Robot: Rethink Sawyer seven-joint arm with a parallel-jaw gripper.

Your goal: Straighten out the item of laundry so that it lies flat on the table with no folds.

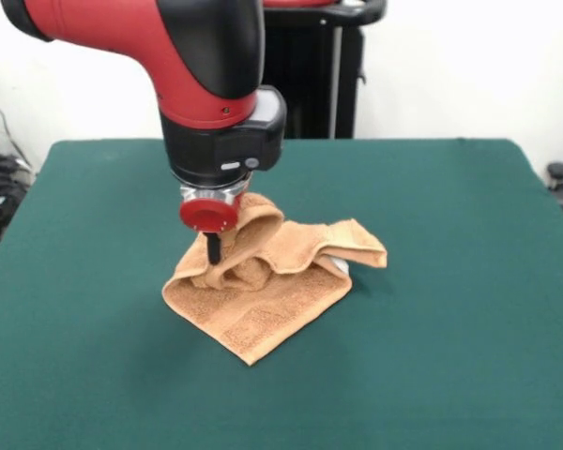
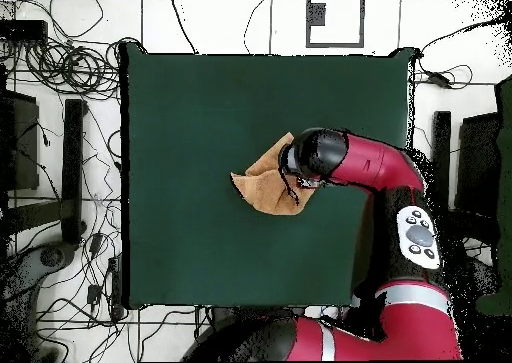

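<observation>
While the gripper [image 1: 213, 253] reaches down into the bunched towel [image 1: 263, 291] near mid-table [image 1: 450, 281], its fingers seemingly pinching a fold though I cannot tell, unfolding looks barely begun; next, draw that layer outward.

- In the front view you face the arm [image 1: 197, 84] from across the table [image 1: 450, 328], low and near; the tabletop fills the frame, with its far edge just behind the gripper [image 1: 213, 255].
- In the overhead view you look straight down from high up, with the whole table [image 2: 200, 129] and the floor around it in frame.
- Both views share the tabletop, the arm [image 2: 370, 164] and the towel [image 1: 263, 291] under the tool, seen overhead [image 2: 262, 184] too.
</observation>
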